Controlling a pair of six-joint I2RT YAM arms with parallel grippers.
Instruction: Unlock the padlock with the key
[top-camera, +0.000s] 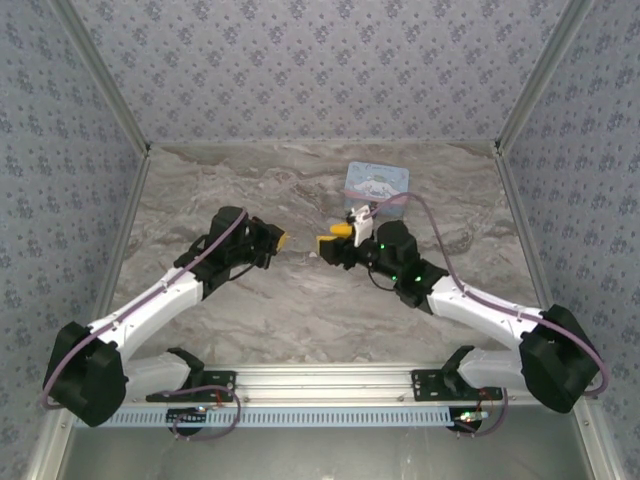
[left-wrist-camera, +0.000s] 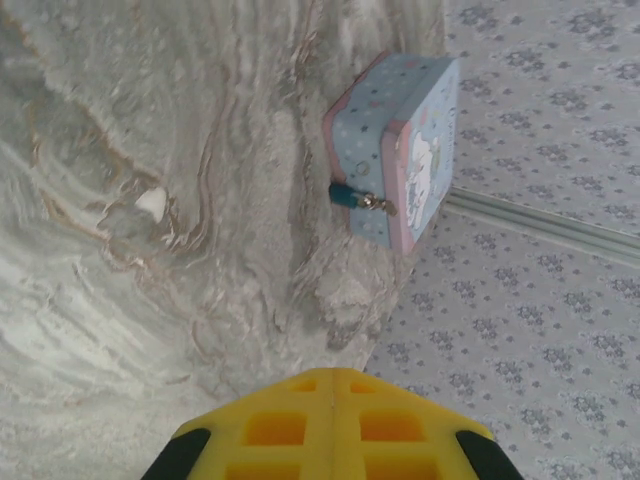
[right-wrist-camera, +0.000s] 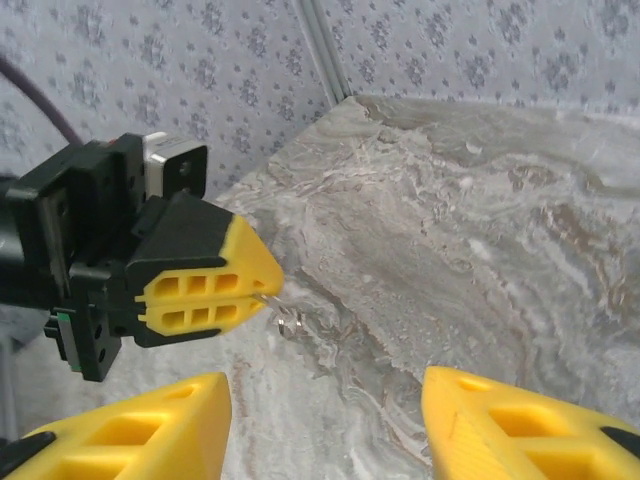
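Note:
The tiny blue padlock (left-wrist-camera: 349, 194) hangs by its thin metal shackle on the front clasp of the pastel-blue tin (left-wrist-camera: 400, 150), far ahead in the left wrist view. My left gripper (right-wrist-camera: 258, 292) is shut on the key (right-wrist-camera: 270, 300); a small metal stub and ring stick out of its yellow fingertips, well above the marble table (right-wrist-camera: 450, 250). In the top view the left gripper (top-camera: 283, 241) faces my right gripper (top-camera: 328, 243) across a short gap at the table's middle. The right gripper (right-wrist-camera: 325, 420) is open, with nothing between its fingers (right-wrist-camera: 520, 430).
The tin (top-camera: 377, 182) with the cartoon picture lies at the back of the table, just behind the right wrist. Patterned walls (top-camera: 300, 60) close off the back and both sides. A metal rail (top-camera: 330, 380) runs along the near edge.

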